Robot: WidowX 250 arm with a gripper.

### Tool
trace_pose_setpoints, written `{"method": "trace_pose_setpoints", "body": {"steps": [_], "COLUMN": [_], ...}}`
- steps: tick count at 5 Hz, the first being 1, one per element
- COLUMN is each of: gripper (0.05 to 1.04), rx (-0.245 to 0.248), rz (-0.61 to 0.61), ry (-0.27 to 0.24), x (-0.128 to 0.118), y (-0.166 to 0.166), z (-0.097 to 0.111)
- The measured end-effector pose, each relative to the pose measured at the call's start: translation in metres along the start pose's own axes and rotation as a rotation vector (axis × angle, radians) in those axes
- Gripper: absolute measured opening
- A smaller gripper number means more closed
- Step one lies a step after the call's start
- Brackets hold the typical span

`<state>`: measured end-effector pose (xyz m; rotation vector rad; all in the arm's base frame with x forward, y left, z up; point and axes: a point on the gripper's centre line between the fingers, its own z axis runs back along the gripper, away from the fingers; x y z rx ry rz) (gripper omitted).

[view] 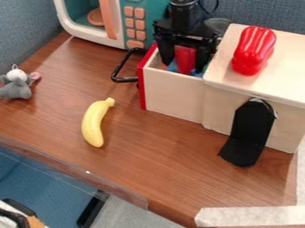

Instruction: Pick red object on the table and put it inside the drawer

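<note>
At the far left, a grey plush mouse (18, 84) is sitting on the wooden desk (51, 113). Next, a yellow banana (95, 122) is lying on the desk, its stem end pointing toward the back. Behind it, a white and teal toy microwave (129, 21) with orange buttons is standing along the back. To the right, the drawer (173, 95) is standing pulled out, its black handle (118, 71) facing left. Over the drawer, the black gripper (185, 54) is hanging down, its fingers grasping the red object (185, 61), whose lower end is reaching inside the drawer, near something blue. Right of that, a red pepper (253, 50) is resting on top of the wooden cabinet (286, 84), and a bent black piece (250, 129) is leaning against its front.
</note>
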<state>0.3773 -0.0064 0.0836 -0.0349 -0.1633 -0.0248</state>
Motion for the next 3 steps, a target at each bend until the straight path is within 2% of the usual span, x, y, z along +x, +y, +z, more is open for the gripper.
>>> {"method": "trace_pose_setpoints", "body": {"steps": [1, 2, 3], "gripper": [1.002, 0.999, 0.999], "rx": [-0.005, 0.018, 0.025], "rz": [-0.009, 0.018, 0.059], "ry": [0.017, -0.041, -0.039], "x": [-0.003, -0.002, -0.02], "y": [0.0, 0.007, 0.02], "z": [0.002, 0.038, 0.068]}}
